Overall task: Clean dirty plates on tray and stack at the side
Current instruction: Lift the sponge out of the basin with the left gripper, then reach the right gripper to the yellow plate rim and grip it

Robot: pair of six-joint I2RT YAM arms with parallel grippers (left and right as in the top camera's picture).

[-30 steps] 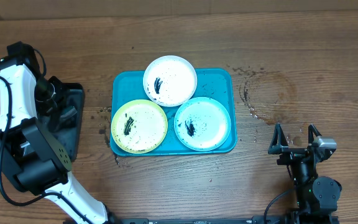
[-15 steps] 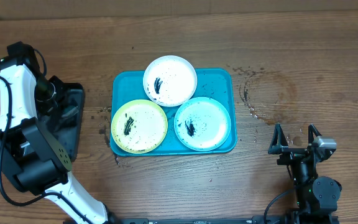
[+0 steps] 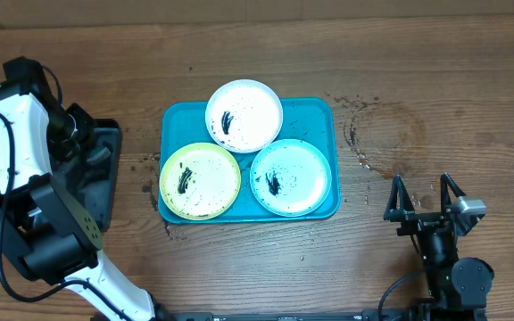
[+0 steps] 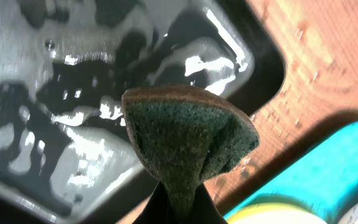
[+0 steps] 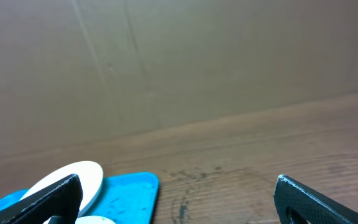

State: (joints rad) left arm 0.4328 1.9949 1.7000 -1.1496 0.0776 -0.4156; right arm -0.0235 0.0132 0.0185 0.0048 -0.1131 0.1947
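Note:
Three smeared plates lie on the turquoise tray [image 3: 318,114]: a white plate [image 3: 244,116] at the back, a yellow-green plate [image 3: 200,181] front left and a light blue plate [image 3: 290,177] front right. My left gripper [image 3: 82,150] hangs over a black tray at the left. In the left wrist view it [image 4: 182,194] is shut on a green sponge [image 4: 188,137], with the turquoise tray's corner [image 4: 331,165] and the yellow-green plate's edge [image 4: 278,214] to the right. My right gripper [image 3: 426,203] stands open at the front right, well apart from the tray, holding nothing [image 5: 179,196].
The black tray [image 3: 107,192] holds shiny water [image 4: 73,93]. Dark specks and a ring stain [image 3: 377,134] mark the wood right of the turquoise tray. A cardboard wall [image 5: 179,62] closes off the back of the table.
My left arm has shifted slightly over the black tray, still holding the sponge. The right gripper has risen slightly, and the plates have stayed put.

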